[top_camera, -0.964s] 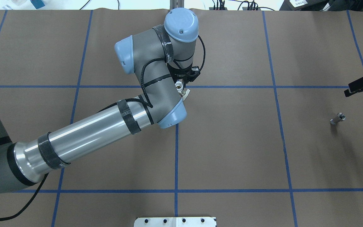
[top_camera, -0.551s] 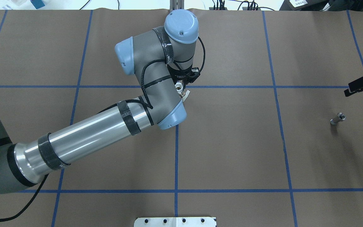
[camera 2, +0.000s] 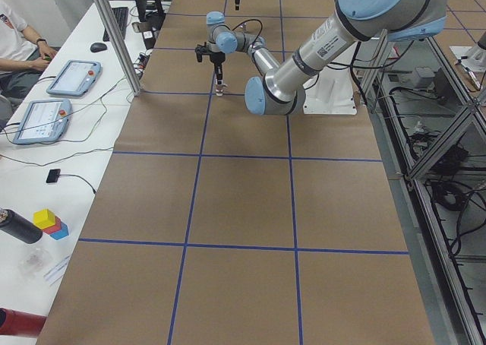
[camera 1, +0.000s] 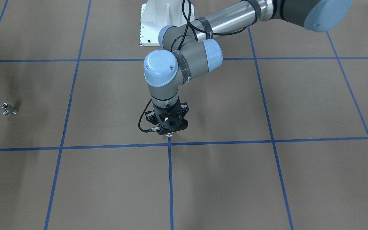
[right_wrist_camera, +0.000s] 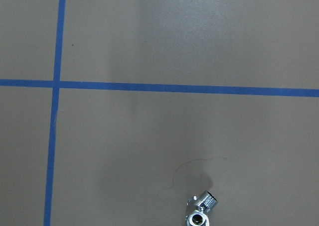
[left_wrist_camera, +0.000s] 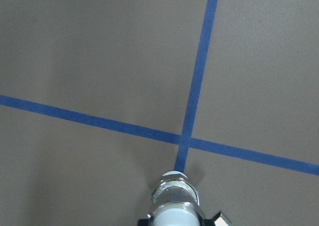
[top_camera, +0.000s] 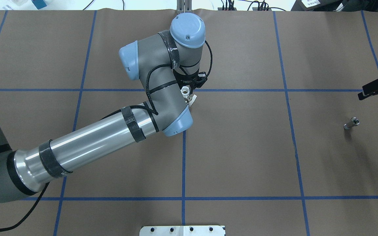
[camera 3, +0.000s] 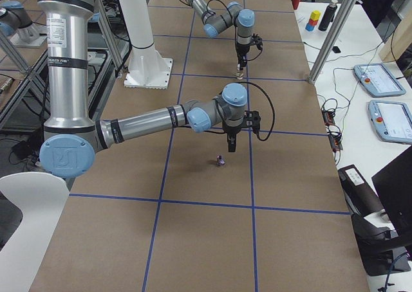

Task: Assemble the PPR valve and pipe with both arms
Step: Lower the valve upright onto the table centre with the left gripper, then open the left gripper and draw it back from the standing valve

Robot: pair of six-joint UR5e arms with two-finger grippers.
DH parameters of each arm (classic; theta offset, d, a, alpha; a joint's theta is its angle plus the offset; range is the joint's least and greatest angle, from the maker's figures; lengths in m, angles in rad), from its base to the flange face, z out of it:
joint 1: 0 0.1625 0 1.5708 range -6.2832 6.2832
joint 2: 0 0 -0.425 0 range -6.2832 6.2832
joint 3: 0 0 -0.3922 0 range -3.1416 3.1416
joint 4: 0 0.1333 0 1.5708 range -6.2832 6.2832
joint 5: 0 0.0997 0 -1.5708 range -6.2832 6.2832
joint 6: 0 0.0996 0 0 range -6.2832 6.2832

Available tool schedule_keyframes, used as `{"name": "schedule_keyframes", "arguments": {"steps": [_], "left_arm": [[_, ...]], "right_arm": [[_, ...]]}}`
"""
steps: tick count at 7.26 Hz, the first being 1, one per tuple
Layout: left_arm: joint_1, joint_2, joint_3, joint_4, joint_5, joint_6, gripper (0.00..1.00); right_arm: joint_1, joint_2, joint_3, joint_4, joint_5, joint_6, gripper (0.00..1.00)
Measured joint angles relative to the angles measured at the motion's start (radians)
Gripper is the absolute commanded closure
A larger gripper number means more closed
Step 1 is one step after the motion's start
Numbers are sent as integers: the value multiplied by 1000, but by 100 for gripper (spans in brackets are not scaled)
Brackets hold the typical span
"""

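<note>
My left gripper [camera 1: 170, 127] is opening to release the PPR valve [top_camera: 185, 90], which stands upright at the crossing of two blue tape lines at the table's middle. The valve's white end and metal collar fill the bottom of the left wrist view [left_wrist_camera: 174, 208]. The pipe [top_camera: 351, 123], a small chrome fitting, lies alone on the brown paper at the robot's far right; it also shows in the front view [camera 1: 8, 109] and the right wrist view [right_wrist_camera: 202, 212]. My right gripper [top_camera: 376, 88] hangs above and just beyond it, cut by the frame edge, so I cannot tell its state.
Blue tape lines [top_camera: 183, 164] divide the brown table cover into squares. The white robot base plate [camera 1: 158, 19] sits at the robot's side. A metal post [camera 2: 114, 33] and side desks with tablets [camera 2: 72, 77] stand along the far edge.
The left arm has shifted slightly to the left with the valve between its fingers. The right gripper and the pipe have not moved.
</note>
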Motion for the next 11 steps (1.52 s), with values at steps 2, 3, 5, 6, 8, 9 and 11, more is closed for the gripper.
{"name": "schedule_keyframes", "arguments": {"steps": [2,3,5,6,8,9,11], "left_arm": [[-4,-1,-25,5,0,0,20],[-6,0,-49,11,-2,-3,19],[-9,109,-220,20,-7,-8,16],[-11,222,-369,21,-8,-7,16],[-15,339,-523,23,-10,-5,16],[-16,353,-545,23,-10,-5,16],[-16,375,-573,24,-11,-5,16]], "right_arm": [[0,0,0,0,3,0,0],[0,-2,0,0,3,0,0],[-2,-19,-4,0,-6,-3,0],[-12,-33,-10,0,-21,-6,0],[-79,-44,-43,30,-76,0,1],[-108,-44,-100,113,-87,24,1],[-145,-45,-210,311,-89,138,2]]}}
